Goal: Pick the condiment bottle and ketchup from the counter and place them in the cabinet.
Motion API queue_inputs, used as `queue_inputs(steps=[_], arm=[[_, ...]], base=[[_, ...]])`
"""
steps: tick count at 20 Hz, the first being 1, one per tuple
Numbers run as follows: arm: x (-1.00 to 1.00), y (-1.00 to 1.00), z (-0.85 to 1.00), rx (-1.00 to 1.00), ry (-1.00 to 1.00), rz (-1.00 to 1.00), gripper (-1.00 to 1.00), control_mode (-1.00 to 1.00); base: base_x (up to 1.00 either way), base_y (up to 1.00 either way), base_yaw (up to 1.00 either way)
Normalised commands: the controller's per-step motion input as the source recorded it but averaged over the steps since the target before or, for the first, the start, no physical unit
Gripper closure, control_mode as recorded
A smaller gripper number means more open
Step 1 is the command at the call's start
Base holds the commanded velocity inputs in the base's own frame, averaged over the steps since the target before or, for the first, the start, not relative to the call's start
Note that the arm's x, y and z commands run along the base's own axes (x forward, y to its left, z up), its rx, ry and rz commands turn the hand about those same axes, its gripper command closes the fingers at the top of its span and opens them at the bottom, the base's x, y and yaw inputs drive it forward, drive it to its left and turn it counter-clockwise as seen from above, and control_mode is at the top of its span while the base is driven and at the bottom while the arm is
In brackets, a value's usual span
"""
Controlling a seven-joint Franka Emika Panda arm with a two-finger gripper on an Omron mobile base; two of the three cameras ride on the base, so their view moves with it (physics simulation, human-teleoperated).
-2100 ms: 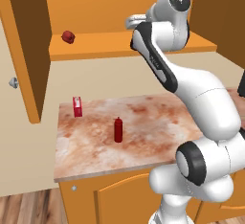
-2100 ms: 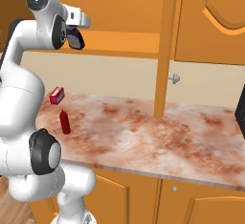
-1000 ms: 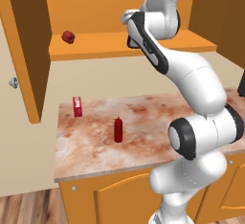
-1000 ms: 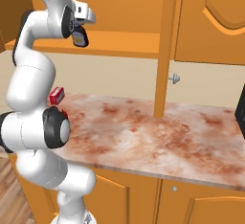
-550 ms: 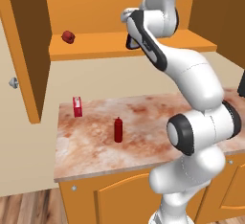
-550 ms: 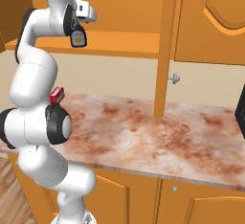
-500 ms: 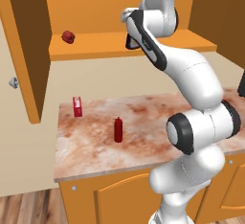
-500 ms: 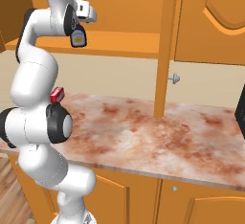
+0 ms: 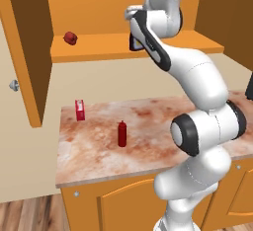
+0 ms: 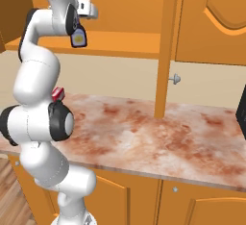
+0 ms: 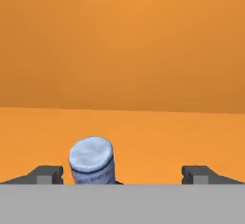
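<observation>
We have our pincer [image 11: 122, 173] spread wide up at the cabinet [image 9: 118, 45] shelf, the condiment bottle [image 11: 91, 161] standing between its tips, apparently released. Next we judge: draw back, then descend to the ketchup [image 9: 122, 134] far below on the worktop [image 9: 99, 151].
</observation>
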Motion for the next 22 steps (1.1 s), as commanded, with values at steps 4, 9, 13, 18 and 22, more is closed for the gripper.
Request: queue_inputs(steps=[4, 9, 13, 18, 22], arm=[[-0.55, -0.03, -0.05, 0.0, -0.2, 0.0, -1.0, -1.0], [-0.94, -0.19, -0.03, 0.0, -0.3, 0.0, -1.0, -1.0], [-1.0, -0.3, 0.0, 0.03, -0.17, 0.0, -1.0, -1.0], [-1.0, -0.15, 0.0, 0.15, 0.03, 0.0, -1.0, -1.0], [-1.0, 0.0, 0.02, 0.09, 0.09, 0.0, -1.0, -1.0]], base=[[0.0, 0.0, 0.0], [0.0, 0.0, 0.0], [0.0, 0.0, 0.0], [0.0, 0.0, 0.0], [0.0, 0.0, 0.0]])
